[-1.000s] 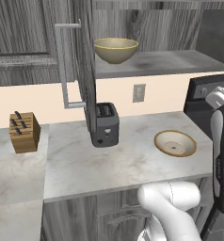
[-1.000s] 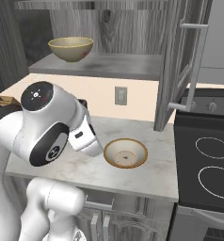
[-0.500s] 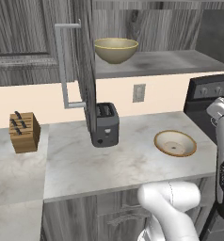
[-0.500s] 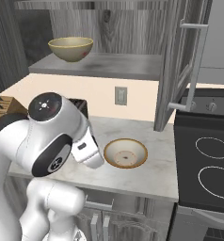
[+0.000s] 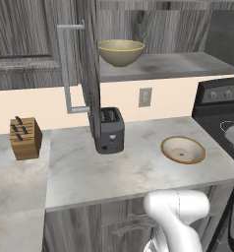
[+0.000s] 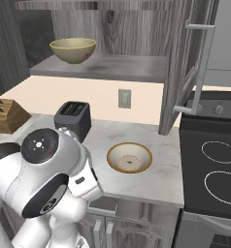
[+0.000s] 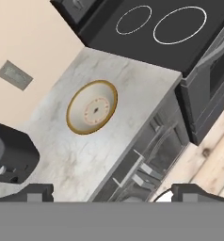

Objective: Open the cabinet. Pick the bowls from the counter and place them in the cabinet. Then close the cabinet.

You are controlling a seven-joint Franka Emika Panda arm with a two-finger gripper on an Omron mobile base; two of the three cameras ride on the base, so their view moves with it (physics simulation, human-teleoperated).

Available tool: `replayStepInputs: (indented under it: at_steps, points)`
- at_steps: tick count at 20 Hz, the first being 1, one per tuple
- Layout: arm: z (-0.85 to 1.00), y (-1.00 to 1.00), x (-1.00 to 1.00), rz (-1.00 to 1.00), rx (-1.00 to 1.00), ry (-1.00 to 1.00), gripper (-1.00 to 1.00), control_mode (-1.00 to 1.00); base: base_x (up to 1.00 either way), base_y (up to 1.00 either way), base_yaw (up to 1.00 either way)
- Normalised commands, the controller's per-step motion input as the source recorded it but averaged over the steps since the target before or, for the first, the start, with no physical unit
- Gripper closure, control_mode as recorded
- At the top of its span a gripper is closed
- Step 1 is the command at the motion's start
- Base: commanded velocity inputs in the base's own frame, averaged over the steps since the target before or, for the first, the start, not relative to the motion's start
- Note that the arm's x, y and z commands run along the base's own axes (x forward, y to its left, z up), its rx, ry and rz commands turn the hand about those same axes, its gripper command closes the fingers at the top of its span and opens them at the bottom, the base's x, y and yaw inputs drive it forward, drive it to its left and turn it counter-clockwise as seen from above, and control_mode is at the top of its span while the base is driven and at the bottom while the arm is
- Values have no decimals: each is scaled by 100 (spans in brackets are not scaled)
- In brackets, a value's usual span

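Observation:
The cabinet [image 5: 188,64] stands open, its left door [image 5: 92,74] and right door [image 6: 178,72] swung out. The olive-yellow bowl [image 5: 121,51] [image 6: 73,50] sits upright at the left of its shelf. The wider tan-rimmed bowl [image 5: 183,150] [image 6: 129,157] [image 7: 92,107] rests on the counter [image 5: 79,167] [image 6: 161,179] near the stove. In the hand view my gripper [image 7: 115,192] hovers high over the counter's front edge, open, with nothing between its fingertips [image 7: 36,192]; the tan-rimmed bowl lies ahead of it, well apart.
A black toaster [image 5: 110,130] [image 6: 73,116] [image 7: 10,157] stands under the open left door. At the far left is a knife block [image 5: 24,138] [image 6: 8,115]. The black stovetop [image 6: 214,169] [image 7: 156,23] borders the counter on the right. A wall outlet [image 6: 124,98] is behind the bowl.
My arm has swung: its big joint has dropped lower in the right base view and slid toward the right edge in the left base view. Bowls and doors have not moved.

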Motion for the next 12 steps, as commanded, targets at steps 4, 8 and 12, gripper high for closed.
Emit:
replayStepInputs:
  at_steps: [4,8,12]
  points:
    - [-7,-44,-21,4,13,0,-100,-100,0,0,0]
    - [-7,-47,-6,9,14,0,-100,-100,0,0,0]
    - [0,-38,11,14,11,0,-100,-100,0,0,0]
